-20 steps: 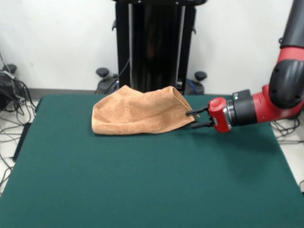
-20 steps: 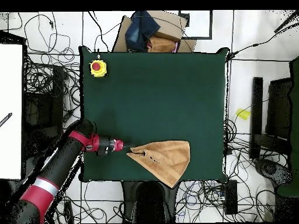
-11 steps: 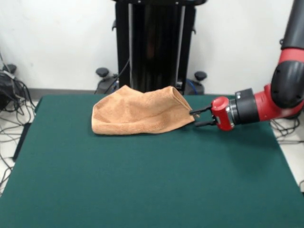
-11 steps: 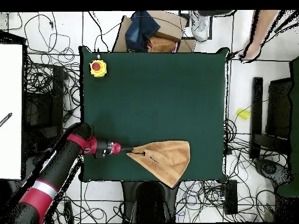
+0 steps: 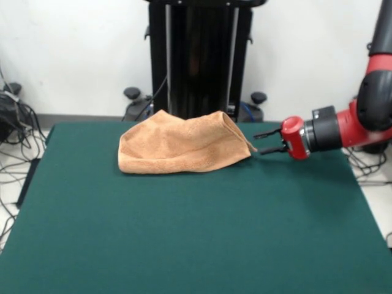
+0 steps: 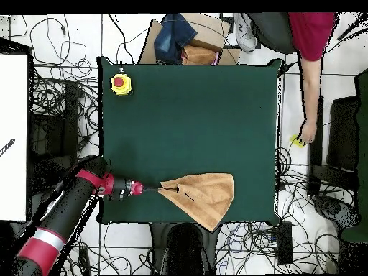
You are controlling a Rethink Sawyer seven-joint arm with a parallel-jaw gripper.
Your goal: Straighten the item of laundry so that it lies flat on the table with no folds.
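The item of laundry (image 5: 180, 146) is a peach-orange towel lying bunched and folded over itself near the table's (image 5: 184, 233) far edge, tapering to a point on its right. My gripper (image 5: 262, 142) lies level just right of that point, open, with nothing between its fingers and a small gap to the cloth. Seen from overhead, the towel (image 6: 205, 195) sits near the table's (image 6: 187, 115) bottom edge with the gripper (image 6: 151, 190) at its left tip.
A yellow box with a red button (image 6: 120, 84) stands on the table's top-left corner. A person (image 6: 305, 50) reaches down beyond the right edge. A cardboard box with clothes (image 6: 188, 39) sits past the top edge.
My gripper has drawn back from the towel's corner, to the right in the front view, and now stands clear of it. The towel has not moved. A person has come into the overhead view.
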